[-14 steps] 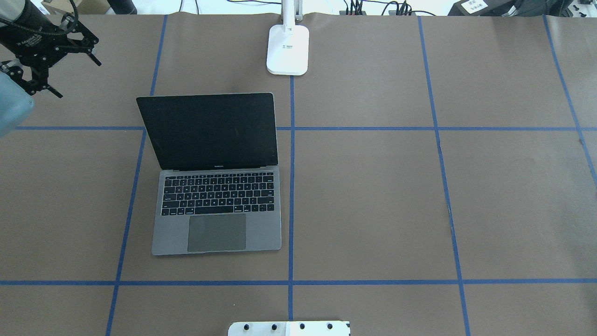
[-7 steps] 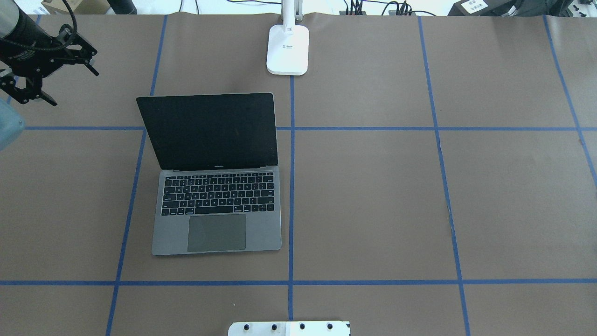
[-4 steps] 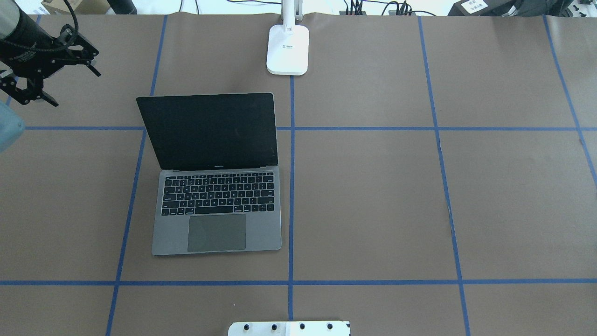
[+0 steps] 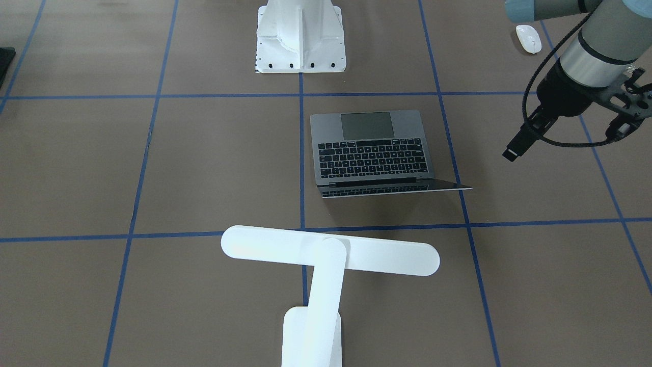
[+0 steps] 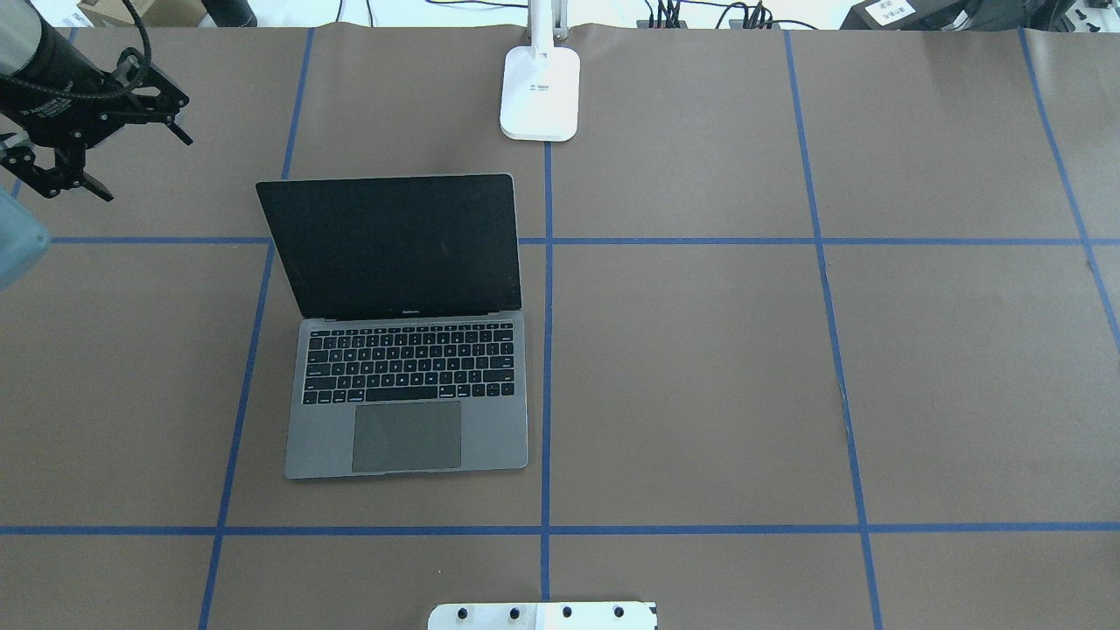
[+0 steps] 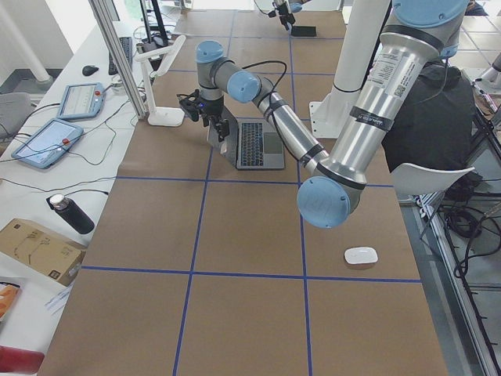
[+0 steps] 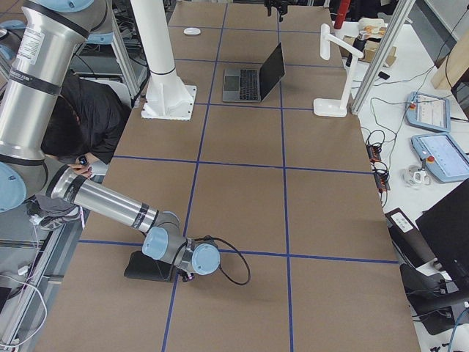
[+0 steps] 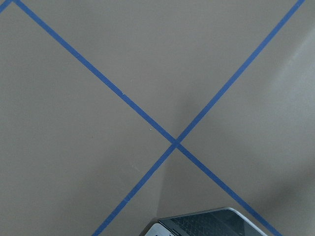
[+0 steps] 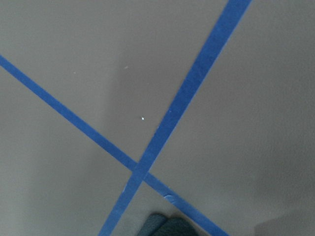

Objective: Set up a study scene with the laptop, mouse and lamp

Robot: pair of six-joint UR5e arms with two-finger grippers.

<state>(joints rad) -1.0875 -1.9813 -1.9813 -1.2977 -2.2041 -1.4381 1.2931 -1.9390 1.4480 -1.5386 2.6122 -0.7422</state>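
Left end effector (image 5: 140, 164) hovers spread near one open laptop (image 5: 407, 385), with one mouse (image 4: 528, 38) and one lamp (image 4: 326, 285) apart.

To the right of the laptop (image 5: 407, 385), a broad stretch of bare table (image 5: 700, 385) was offered for passage. Beyond the laptop's raised lid, a little to its right, room was taken up by the lamp (image 4: 326, 255), set apart from the lid. Left of the lid, the left gripper (image 5: 147, 168) was held above the table with jaws spread. Far to the laptop's left, the mouse (image 4: 528, 38) was found; on the laptop's trackpad side, the white pedestal (image 4: 300, 41) was bolted down
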